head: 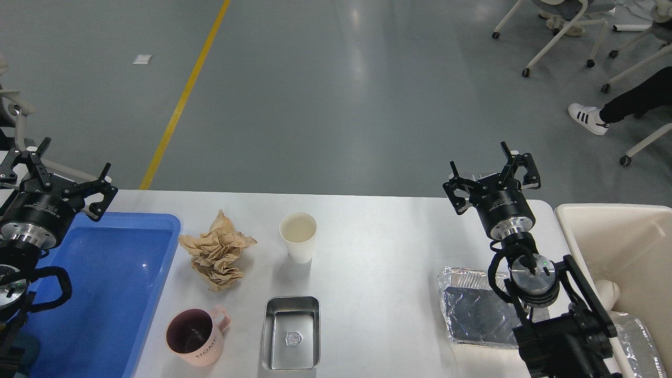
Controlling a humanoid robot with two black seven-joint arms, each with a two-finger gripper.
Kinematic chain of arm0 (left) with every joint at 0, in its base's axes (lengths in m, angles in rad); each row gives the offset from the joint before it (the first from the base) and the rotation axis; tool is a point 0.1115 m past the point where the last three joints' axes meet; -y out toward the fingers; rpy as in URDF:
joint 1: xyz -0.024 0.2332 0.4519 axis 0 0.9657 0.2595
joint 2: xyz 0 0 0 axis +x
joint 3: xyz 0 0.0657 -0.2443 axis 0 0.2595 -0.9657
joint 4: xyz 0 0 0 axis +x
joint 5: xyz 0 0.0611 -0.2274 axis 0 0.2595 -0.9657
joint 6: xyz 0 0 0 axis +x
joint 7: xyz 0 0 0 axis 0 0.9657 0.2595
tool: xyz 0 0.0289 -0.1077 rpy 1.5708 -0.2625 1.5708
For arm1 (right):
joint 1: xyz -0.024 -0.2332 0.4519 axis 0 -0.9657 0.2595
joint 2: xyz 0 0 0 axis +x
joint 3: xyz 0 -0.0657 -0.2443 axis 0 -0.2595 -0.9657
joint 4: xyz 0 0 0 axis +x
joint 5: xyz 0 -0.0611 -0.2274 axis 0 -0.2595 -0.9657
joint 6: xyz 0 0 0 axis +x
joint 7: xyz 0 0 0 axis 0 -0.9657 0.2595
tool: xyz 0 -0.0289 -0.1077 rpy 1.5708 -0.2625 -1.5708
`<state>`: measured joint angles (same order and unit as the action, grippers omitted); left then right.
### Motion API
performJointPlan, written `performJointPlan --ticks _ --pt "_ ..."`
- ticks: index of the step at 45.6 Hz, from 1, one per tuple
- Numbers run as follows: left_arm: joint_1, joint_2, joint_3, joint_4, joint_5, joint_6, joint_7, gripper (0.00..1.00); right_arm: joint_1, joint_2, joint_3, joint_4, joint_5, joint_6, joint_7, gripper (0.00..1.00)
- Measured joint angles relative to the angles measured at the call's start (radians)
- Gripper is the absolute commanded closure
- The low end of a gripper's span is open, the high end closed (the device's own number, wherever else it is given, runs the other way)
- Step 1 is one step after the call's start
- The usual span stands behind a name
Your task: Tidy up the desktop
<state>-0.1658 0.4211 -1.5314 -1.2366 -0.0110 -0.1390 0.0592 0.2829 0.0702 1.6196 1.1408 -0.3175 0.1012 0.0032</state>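
Smooth, slightly glossy desktop; glossy blue plastic tray; rough crumpled brown paper; matt white paper cup; polished metal tin; wrinkled shiny foil container; matt pink mug.

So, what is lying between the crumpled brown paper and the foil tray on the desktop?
In the head view, only the white paper cup and the metal tin stand between the crumpled brown paper and foil tray; the rest is bare desktop.
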Motion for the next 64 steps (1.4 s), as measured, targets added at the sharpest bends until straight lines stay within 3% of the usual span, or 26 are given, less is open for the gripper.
performJointPlan --ticks 20,32,43,51,57,64 --pt "-0.015 -0.002 -0.007 0.040 -0.001 0.011 0.000 0.03 0.001 -0.004 0.001 0.006 0.000 0.001 0.000 0.00" --pt "-0.037 0.054 -0.016 0.104 0.033 -0.096 -0.005 0.03 -0.003 -0.006 -0.003 -0.003 0.000 0.002 0.001 0.00" --pt "-0.066 0.092 0.043 0.109 0.121 0.041 -0.006 0.03 -0.003 -0.011 -0.002 -0.001 -0.015 0.008 0.028 0.00" --pt "-0.068 0.251 0.199 0.067 0.288 0.089 -0.003 0.03 -0.002 -0.039 -0.003 0.006 -0.020 0.023 0.040 0.00" --pt "-0.090 0.423 0.409 0.022 0.360 0.122 -0.003 0.03 -0.010 -0.102 -0.026 0.007 -0.024 0.029 0.048 0.00" --pt "-0.128 0.623 0.665 -0.122 0.468 0.211 -0.004 0.03 -0.010 -0.208 -0.108 0.007 -0.077 0.029 0.049 0.00"
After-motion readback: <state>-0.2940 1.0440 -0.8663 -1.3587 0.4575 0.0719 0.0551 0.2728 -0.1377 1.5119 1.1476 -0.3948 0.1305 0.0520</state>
